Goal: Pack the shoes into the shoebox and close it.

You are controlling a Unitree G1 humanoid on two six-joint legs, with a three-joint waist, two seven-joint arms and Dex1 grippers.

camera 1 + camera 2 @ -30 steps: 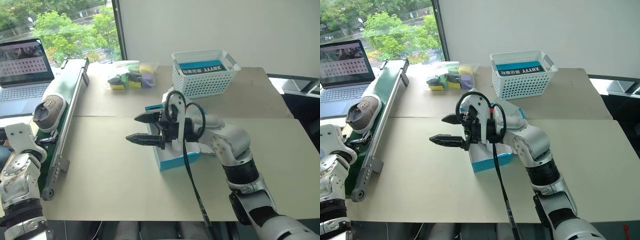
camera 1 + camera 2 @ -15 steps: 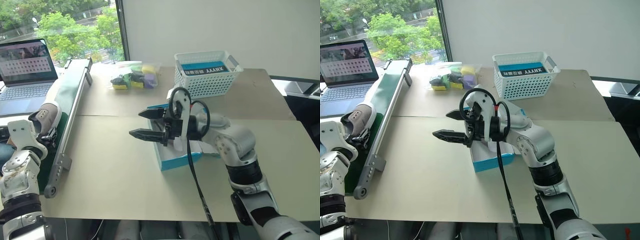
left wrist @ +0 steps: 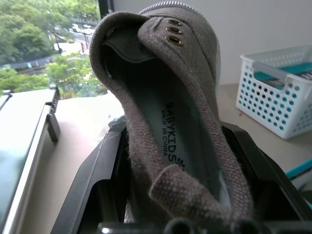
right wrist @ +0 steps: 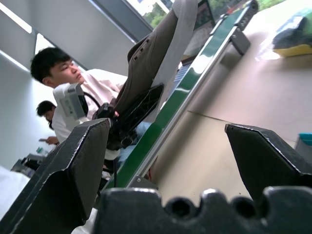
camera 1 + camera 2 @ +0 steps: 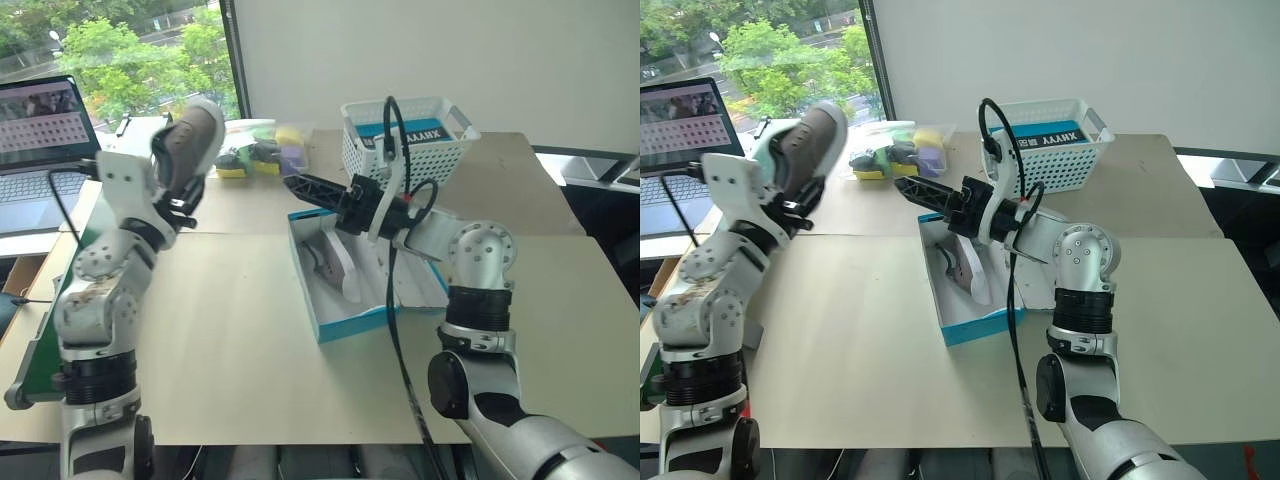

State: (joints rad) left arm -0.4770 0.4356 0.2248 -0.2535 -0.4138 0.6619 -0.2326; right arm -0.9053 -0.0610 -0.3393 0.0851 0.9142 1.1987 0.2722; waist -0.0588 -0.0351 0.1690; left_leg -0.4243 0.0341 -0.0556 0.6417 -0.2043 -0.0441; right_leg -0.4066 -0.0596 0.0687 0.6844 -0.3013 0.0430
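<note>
The bright blue rectangular cardboard shoebox (image 5: 345,290) is lying open in the middle of the beige desk (image 5: 220,350), white inside, so that shoes can drop in from above. One grey-brown low shoe with a white sole (image 5: 335,262) is already resting inside it, along the left wall.

The left gripper (image 5: 172,198) is holding the second grey-brown shoe (image 5: 187,145) up in the air at the far left of the desk, well apart from the box, toe upward. Judging by this, it is carrying the shoe toward the box. In the left wrist view its black fingers are closing partway on the shoe's heel end, one at each side.

The right gripper (image 5: 318,190) is hovering over the far edge of the box, near the white plastic lattice basket (image 5: 405,143). It is standing wide open, gripping nothing, probably waiting to help seat the shoe or fold the lid.
</note>
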